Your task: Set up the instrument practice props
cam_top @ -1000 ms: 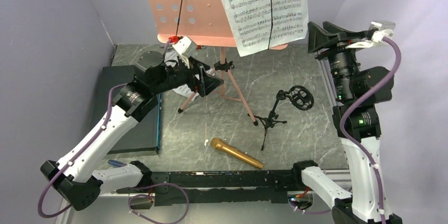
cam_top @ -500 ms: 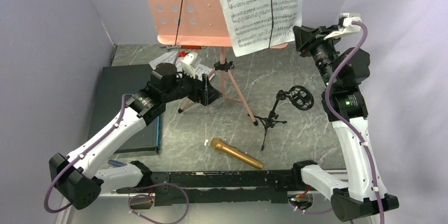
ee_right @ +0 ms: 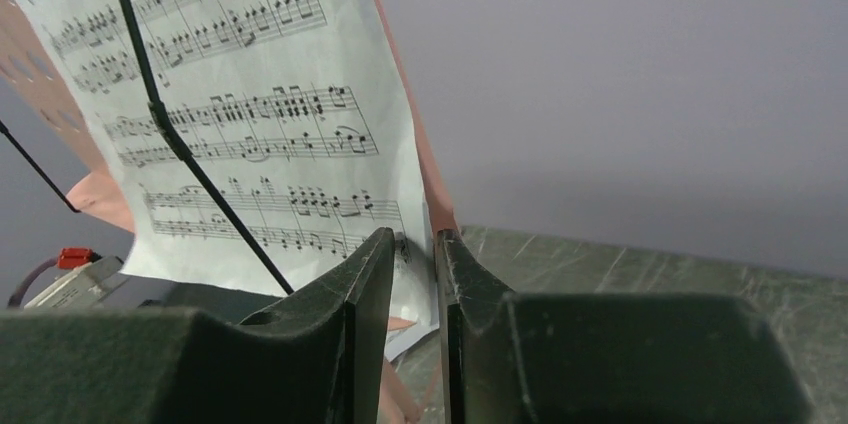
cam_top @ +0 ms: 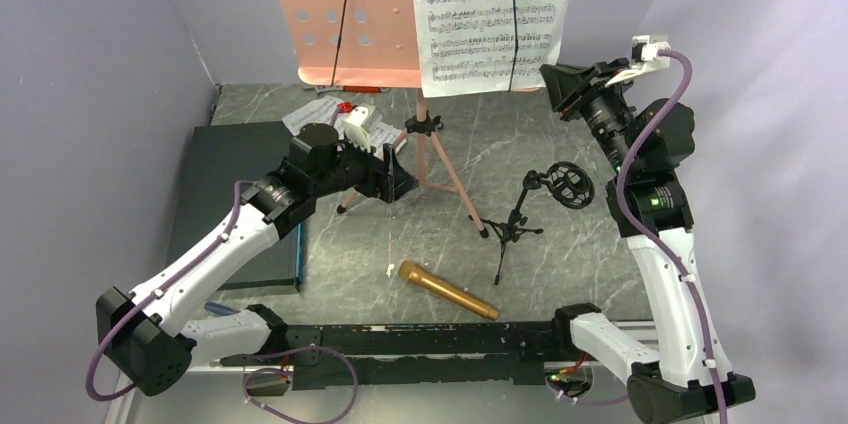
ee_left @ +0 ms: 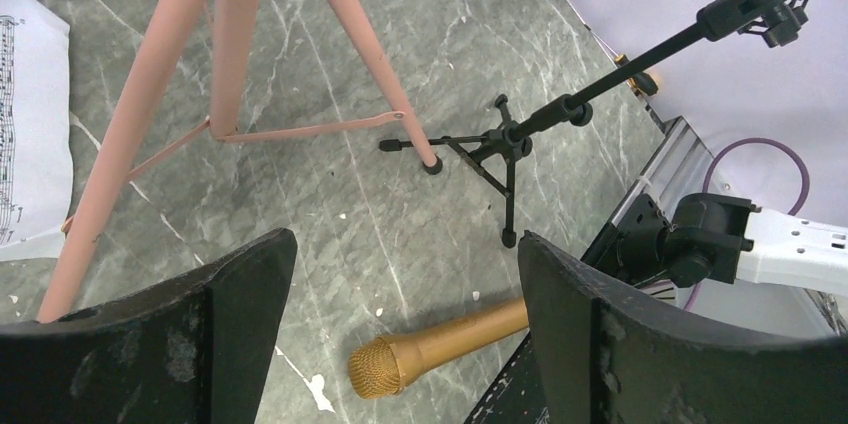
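While the right gripper (ee_right: 415, 241), jaws narrow, holds the white sheet-music page (cam_top: 490, 14) by its lower corner, the left gripper (ee_left: 405, 241) hangs wide-jawed beside the pink music stand (cam_top: 380, 59). Page and stand are toward the far edge of the table (cam_top: 560, 144).

Worktop (cam_top: 560, 244): grey marble-look, smooth.
Music stand (cam_top: 330, 14): pink painted metal, matt.
Sheet music (cam_top: 460, 34): white printed paper, matt.
Microphone (cam_top: 447, 290): gold metal, glossy.
Mic stand (cam_top: 515, 219): black, matt.
Left pincer (ee_left: 405, 244): black, matt, scuffed.

Bright, soft, even light, seemingly from overhead; faint shadow beside gold microphone (cam_top: 447, 290); sharp, mild wrist-view edge distortion.
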Available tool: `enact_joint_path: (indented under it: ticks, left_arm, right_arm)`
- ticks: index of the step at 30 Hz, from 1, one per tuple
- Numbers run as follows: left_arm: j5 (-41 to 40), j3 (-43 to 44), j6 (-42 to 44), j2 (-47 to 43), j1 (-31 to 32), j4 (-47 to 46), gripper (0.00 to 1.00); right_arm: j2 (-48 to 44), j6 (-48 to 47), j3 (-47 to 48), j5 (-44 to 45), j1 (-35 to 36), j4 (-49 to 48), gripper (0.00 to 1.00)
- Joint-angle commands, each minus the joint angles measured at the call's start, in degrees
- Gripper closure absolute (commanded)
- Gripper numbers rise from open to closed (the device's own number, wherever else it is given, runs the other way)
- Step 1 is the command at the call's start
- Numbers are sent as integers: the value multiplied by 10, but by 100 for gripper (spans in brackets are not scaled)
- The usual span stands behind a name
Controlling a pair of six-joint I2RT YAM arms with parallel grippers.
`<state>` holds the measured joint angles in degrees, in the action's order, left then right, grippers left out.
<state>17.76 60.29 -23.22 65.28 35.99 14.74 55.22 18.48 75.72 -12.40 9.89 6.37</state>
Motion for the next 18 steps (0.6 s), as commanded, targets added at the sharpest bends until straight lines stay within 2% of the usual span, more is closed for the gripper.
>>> enact_joint_path:
  ticks: [1,4,7,10,13,18]
  left_arm:
    - [-13,-3,3,-1,2,-8,13]
    - [-18,-9,3,-2,2,-11,12]
    - [-25,-17,-1,0,1,-15,11]
    - [-38,-23,-9,6,1,-13,9]
    - [-48,-33,-18,10,-1,-21,8]
    - [-61,-67,-41,2,-22,-47,7]
  right_arm:
    - [-13,23,-13,-25,-1,-27,74]
    - [-17,27,-22,-28,-1,-25,74]
    - [-23,22,-22,-20,-1,-18,69]
    - [-37,20,-25,-10,-1,-14,50]
    - [-53,20,-30,0,-1,-12,36]
    - [-74,18,-37,8,-1,1,24]
